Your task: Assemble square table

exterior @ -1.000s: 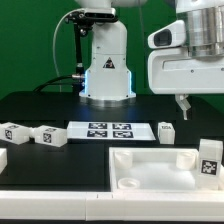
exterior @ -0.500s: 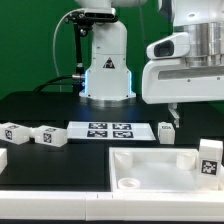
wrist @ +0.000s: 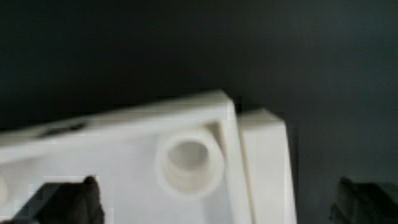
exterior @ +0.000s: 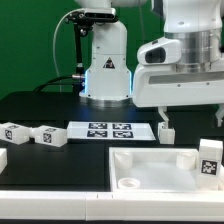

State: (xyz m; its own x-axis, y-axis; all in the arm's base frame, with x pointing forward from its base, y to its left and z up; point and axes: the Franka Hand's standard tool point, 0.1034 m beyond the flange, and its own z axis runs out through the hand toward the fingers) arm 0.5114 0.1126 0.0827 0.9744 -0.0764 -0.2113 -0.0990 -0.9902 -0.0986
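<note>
gripper (wrist: 217, 200), jaws spread wide, empty, above square table top (wrist: 107, 150), by corner hole (wrist: 187, 162)

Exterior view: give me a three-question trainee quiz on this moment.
1. True or false: the gripper is shut on a leg.
2. What lies between the legs at the exterior view's left and the leg nearest the gripper? A) marker board B) screwdriver C) cup
3. Fill in: the upright leg at the exterior view's right stands on the square ___.
Key: 1 false, it is open; 2 A; 3 top.
</note>
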